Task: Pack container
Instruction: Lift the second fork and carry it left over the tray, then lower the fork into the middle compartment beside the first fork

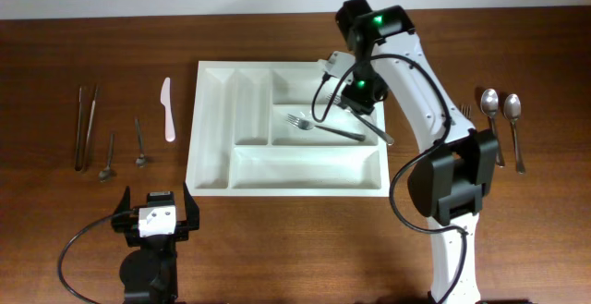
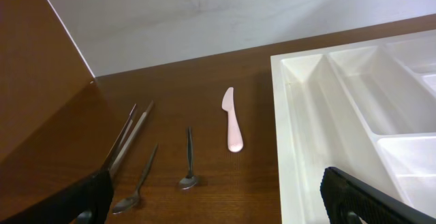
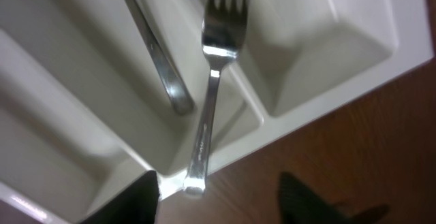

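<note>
With jaws wide and empty, the right gripper [image 3: 218,191] should regrip the fork [image 3: 210,108] straddling the container [image 3: 327,67] rim and seat it inside.

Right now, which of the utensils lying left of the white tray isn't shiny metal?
The pale pinkish knife, the one lying closest to the tray. The chopsticks and the two small spoons beside it are metal.

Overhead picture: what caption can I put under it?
Right arm reaches over the white tray, a fork inside.
</note>
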Tool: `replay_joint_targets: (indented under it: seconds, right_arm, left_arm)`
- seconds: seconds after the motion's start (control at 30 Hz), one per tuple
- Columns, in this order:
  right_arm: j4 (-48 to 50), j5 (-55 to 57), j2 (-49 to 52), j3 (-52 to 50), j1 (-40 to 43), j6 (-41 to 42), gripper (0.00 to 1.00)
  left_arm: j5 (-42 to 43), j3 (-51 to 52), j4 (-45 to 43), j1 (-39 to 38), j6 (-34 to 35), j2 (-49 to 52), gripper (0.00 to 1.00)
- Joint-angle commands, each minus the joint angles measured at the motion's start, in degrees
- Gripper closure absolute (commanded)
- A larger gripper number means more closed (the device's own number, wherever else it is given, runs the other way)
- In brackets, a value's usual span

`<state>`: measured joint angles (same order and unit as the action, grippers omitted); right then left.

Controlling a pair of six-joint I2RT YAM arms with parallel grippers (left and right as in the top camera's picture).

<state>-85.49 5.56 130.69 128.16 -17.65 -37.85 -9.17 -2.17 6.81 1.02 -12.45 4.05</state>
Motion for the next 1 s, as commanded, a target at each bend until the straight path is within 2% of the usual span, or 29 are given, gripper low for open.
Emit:
replay_joint_targets:
  seconds: [0.0, 0.13, 0.57, 0.97]
  right_arm:
    - [-0.44, -2.45, 0.17, 1.05, 1.33, -1.27, 0.36]
    - [-0.7, -7.28, 0.17, 0.46, 2.32, -3.74, 0.29]
    - [0.87, -7.43, 0.2, -5.27, 2.32, -3.65, 0.3]
    - [1.31, -11.08, 0.31, -5.51, 2.32, -3.67, 0.28]
  left_arm:
    - [0.59, 0.33, -0.15, -0.26, -0.48, -0.48, 0.01]
    - [0.59, 0.33, -0.15, -0.26, -0.48, -0.48, 0.01]
    - [0.59, 0.33, -0.15, -0.26, -0.48, -0.48, 0.01]
    - [0.59, 0.33, -0.15, -0.26, -0.48, -0.48, 0.01]
